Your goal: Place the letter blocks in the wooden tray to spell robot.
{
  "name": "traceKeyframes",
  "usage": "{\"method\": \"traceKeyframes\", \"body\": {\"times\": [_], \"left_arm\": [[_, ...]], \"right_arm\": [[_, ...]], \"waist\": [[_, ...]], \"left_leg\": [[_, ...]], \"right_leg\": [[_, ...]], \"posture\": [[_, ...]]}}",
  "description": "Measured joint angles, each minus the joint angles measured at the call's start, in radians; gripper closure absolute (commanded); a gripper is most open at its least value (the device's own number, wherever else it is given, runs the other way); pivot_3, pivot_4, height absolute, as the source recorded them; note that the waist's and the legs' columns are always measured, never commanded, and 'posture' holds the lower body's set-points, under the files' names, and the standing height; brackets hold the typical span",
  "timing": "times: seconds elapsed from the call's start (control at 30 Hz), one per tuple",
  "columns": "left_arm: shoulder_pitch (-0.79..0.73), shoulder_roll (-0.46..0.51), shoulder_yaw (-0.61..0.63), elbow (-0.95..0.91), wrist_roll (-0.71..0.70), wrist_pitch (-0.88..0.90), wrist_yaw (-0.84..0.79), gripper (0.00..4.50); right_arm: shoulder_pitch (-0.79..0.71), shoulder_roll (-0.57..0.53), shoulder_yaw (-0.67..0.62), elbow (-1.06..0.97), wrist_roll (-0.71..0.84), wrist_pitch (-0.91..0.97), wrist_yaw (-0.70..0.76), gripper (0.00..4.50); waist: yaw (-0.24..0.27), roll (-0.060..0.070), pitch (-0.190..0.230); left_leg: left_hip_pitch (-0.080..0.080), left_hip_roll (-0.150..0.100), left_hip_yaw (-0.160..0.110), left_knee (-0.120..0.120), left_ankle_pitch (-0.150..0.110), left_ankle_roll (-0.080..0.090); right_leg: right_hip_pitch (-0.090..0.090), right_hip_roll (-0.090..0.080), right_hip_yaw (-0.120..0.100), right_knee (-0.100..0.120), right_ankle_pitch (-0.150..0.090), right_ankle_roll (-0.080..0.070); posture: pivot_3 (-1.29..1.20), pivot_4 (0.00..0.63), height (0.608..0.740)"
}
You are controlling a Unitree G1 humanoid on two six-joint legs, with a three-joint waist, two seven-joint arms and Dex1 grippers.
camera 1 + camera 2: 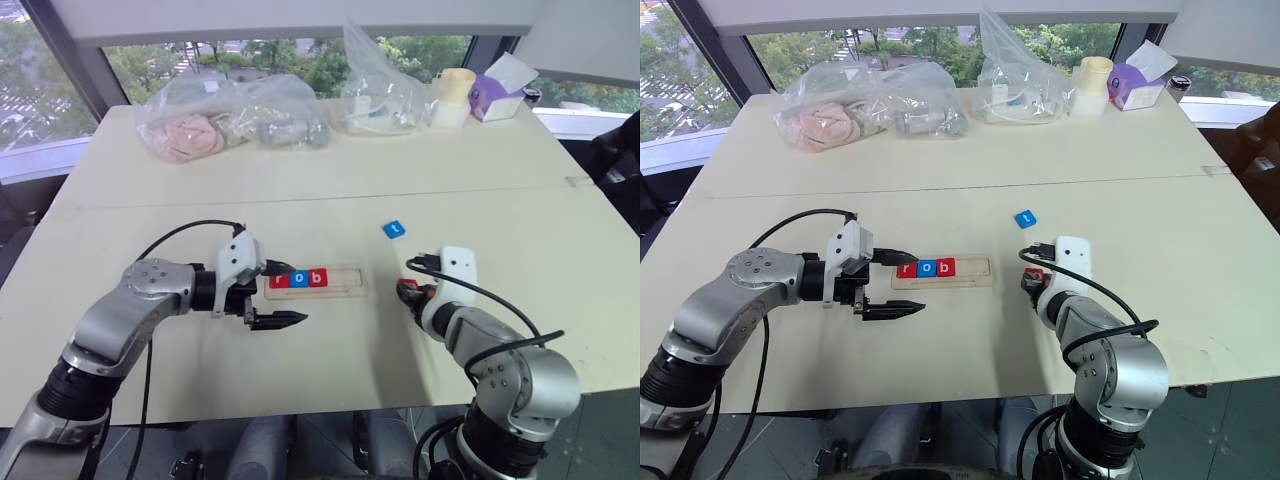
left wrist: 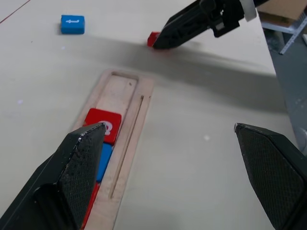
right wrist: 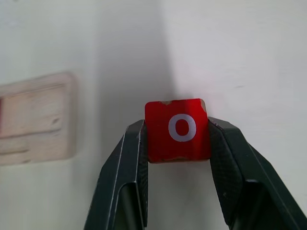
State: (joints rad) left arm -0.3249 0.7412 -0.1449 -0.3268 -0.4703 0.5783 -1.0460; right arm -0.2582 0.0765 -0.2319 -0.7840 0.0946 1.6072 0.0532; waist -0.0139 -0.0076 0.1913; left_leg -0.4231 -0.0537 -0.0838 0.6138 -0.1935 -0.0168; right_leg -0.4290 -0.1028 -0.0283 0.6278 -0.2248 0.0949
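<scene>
You have r, o, b seated in wooden tray (image 1: 315,281); two slots left. Right gripper (image 3: 178,139) pinches red o block (image 3: 177,129) just off tray's empty end, seemingly at table level. Blue t block (image 1: 394,229) waits beyond. Left gripper (image 1: 272,297) spread wide, empty.

both arms are built of rounded silver-grey metal segments joined by black collars, seen at lower left and lower right of the head views. each wrist carries a white plastic housing, and thin black cables loop from the forearm up to it. the left gripper (image 1: 278,295) ends in two black tapered fingers (image 2: 79,167) with a fine pebbled texture on the inner faces. the right gripper (image 3: 177,143) has the same black, wedge-shaped textured fingers.
</scene>
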Motion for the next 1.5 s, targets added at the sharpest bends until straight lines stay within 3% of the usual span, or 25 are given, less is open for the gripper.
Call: {"method": "traceKeyframes", "body": {"times": [0.13, 0.3, 0.4, 0.47, 0.6, 0.7, 0.93, 1.43, 1.5], "left_arm": [[0.005, 0.0, 0.0, 0.01, 0.008, -0.017, -0.004, 0.0], [0.014, 0.021, 0.0, 0.017, 0.024, -0.019, -0.025, 0.0], [0.017, 0.046, 0.01, 0.039, 0.013, -0.01, -0.055, 0.0], [0.014, 0.062, 0.031, 0.041, -0.025, 0.015, -0.085, 0.0], [-0.014, 0.097, 0.057, 0.023, -0.086, 0.06, -0.134, 0.0], [-0.027, 0.147, 0.057, 0.001, -0.083, 0.066, -0.153, 0.0], [0.013, 0.164, 0.065, -0.059, -0.085, 0.093, -0.117, 0.0], [0.071, 0.173, 0.088, -0.111, -0.076, 0.108, -0.057, 0.0], [0.071, 0.173, 0.088, -0.111, -0.071, 0.104, -0.057, 0.0]], "right_arm": [[-0.001, -0.003, 0.002, 0.0, 0.007, 0.0, -0.004, 0.01], [-0.066, -0.082, -0.03, 0.028, 0.056, -0.008, 0.076, 0.01], [-0.09, -0.359, -0.025, 0.119, 0.117, -0.231, 0.28, 0.01], [-0.04, -0.566, -0.005, 0.188, 0.169, -0.462, 0.509, 0.01], [0.053, -0.747, 0.03, 0.363, 0.251, -0.802, 0.877, 0.01], [0.054, -0.879, 0.095, 0.593, 0.216, -1.071, 1.077, 0.01], [-0.098, -0.902, 0.255, 0.95, 0.102, -1.429, 1.243, 0.01], [-0.265, -0.886, 0.386, 1.238, 0.001, -1.718, 1.327, 0.01], [-0.284, -0.885, 0.391, 1.266, -0.009, -1.744, 1.332, 0.53]], "waist": [[0.0, 0.0, 0.0], [-0.001, 0.0, 0.0], [0.003, 0.001, 0.001], [0.003, 0.0, 0.001], [-0.002, 0.0, 0.001], [-0.004, 0.0, 0.001], [0.0, 0.0, 0.001], [0.002, 0.0, 0.001], [0.003, 0.0, 0.001]], "left_leg": [[0.0, 0.0, 0.0, 0.0, 0.0, 0.0], [0.0, 0.0, 0.0, 0.0, 0.0, 0.0], [-0.001, 0.0, 0.0, 0.0, 0.0, 0.0], [-0.002, 0.0, 0.001, -0.001, 0.0, 0.001], [-0.002, 0.0, 0.003, 0.0, -0.002, 0.004], [-0.001, 0.0, 0.007, 0.001, -0.002, 0.004], [0.0, 0.002, 0.005, 0.001, -0.002, 0.004], [-0.001, 0.001, 0.004, 0.002, -0.002, 0.003], [-0.001, 0.001, 0.004, 0.002, -0.002, 0.003]], "right_leg": [[0.0, 0.0, 0.0, 0.0, 0.0, 0.0], [0.0, 0.0, 0.0, 0.0, 0.0, 0.001], [0.001, -0.001, -0.002, -0.004, -0.002, 0.004], [0.004, 0.0, -0.004, -0.01, -0.002, 0.004], [0.005, 0.0, -0.003, -0.011, 0.0, 0.004], [0.005, 0.0, -0.003, -0.011, 0.0, 0.004], [0.005, 0.0, -0.002, -0.01, 0.001, 0.002], [0.005, 0.0, -0.001, -0.01, 0.003, 0.001], [0.005, 0.0, -0.001, -0.01, 0.003, 0.001]], "posture": [[0.0, 0.15, 0.74], [0.0, 0.15, 0.74], [0.0, 0.15, 0.74], [0.0, 0.15, 0.74], [0.0, 0.15, 0.74], [0.0, 0.15, 0.74], [0.0, 0.15, 0.74], [0.0, 0.15, 0.74], [0.0, 0.15, 0.74]]}}
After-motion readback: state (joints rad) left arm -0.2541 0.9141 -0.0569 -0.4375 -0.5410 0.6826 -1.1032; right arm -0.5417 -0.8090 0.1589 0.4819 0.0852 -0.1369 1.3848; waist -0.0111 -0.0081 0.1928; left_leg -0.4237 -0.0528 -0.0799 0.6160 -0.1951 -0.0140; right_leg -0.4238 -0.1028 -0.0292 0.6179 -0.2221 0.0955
